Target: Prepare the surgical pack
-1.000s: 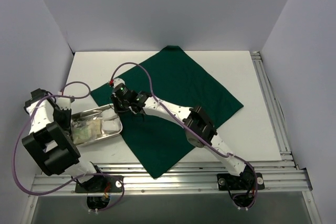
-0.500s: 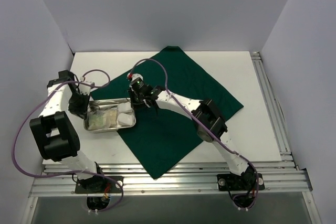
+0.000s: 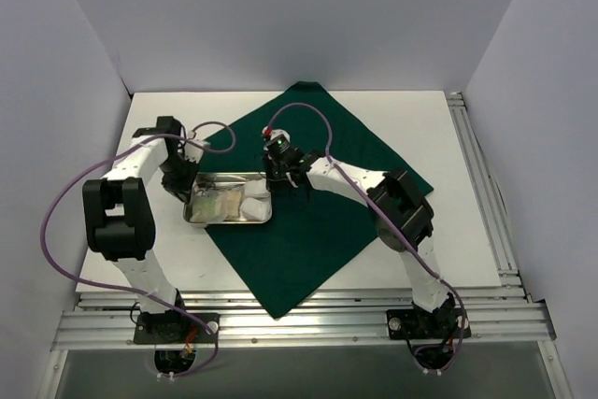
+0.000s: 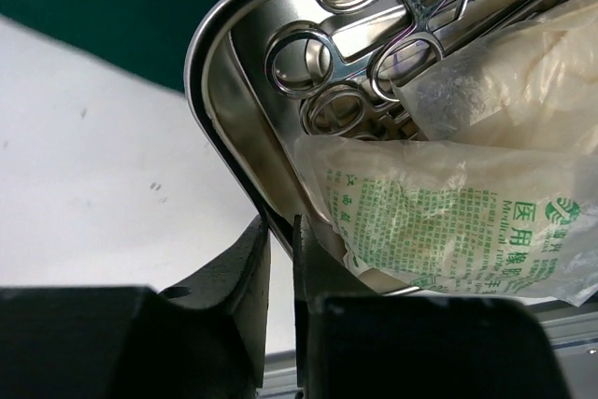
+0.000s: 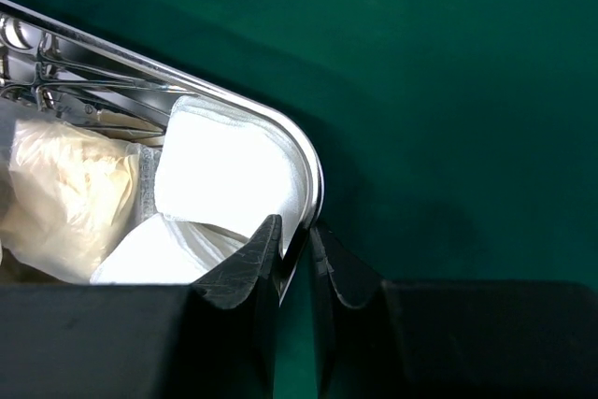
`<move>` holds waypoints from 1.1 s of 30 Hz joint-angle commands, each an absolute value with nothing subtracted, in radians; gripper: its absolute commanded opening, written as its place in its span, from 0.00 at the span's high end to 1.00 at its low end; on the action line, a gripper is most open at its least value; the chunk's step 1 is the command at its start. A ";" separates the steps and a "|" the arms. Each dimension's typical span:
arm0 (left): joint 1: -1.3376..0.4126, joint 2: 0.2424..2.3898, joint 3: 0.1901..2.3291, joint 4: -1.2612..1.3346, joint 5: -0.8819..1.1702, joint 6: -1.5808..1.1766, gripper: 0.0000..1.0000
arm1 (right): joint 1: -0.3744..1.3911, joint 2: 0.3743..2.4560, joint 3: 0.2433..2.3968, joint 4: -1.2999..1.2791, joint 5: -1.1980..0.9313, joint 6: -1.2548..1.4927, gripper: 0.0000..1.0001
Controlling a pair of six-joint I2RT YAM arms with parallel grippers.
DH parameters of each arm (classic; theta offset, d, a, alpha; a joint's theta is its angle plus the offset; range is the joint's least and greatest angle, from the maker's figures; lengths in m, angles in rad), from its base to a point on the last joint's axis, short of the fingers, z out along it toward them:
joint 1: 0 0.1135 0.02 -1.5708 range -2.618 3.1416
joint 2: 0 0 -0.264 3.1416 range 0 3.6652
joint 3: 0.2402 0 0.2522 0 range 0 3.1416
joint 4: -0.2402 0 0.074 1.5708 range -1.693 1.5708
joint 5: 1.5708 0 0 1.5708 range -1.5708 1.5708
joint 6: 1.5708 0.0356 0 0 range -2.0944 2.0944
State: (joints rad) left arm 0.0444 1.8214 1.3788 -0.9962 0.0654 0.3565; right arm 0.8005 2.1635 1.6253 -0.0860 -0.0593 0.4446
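Note:
The steel tray (image 3: 230, 219) is held over the left corner of the dark green drape (image 3: 318, 221). My left gripper (image 3: 184, 184) is shut on its left rim (image 4: 217, 128), and my right gripper (image 3: 277, 172) is shut on its right rim (image 5: 316, 175). The tray holds steel scissor-like instruments (image 4: 374, 53), two clear packets, one with green print (image 4: 448, 221), and white gauze pads (image 5: 224, 165). In the top view the gauze (image 3: 252, 205) lies at the tray's right end.
The drape lies as a diamond on the white table (image 3: 439, 231). Grey walls stand at the back and both sides. A metal rail (image 3: 481, 184) runs along the table's right edge. Purple cables loop from both arms.
Both grippers have carried the tray to the right and away from the table's left edge, onto the drape's left corner. The right arm folded further back.

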 commanded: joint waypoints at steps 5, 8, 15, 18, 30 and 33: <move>-0.109 1.845 1.462 -0.934 0.091 0.347 0.95 | 0.718 1.962 1.456 -0.029 -0.018 0.388 1.00; -0.143 1.861 1.485 -0.939 0.103 0.342 0.78 | 0.678 1.911 1.378 -0.011 -0.024 0.376 1.00; -0.147 1.861 1.514 -0.953 0.149 0.354 0.66 | 0.575 1.818 1.250 0.026 -0.083 0.304 1.00; -0.147 1.856 1.523 -0.957 0.170 0.362 0.61 | 0.545 1.816 1.247 0.005 -0.090 0.265 1.00; -0.158 1.891 1.589 -0.980 0.224 0.368 0.51 | 0.488 1.844 1.281 -0.061 -0.115 0.225 1.00; -0.155 1.873 1.574 -0.977 0.186 0.367 0.49 | 0.485 1.819 1.255 -0.071 -0.075 0.281 1.00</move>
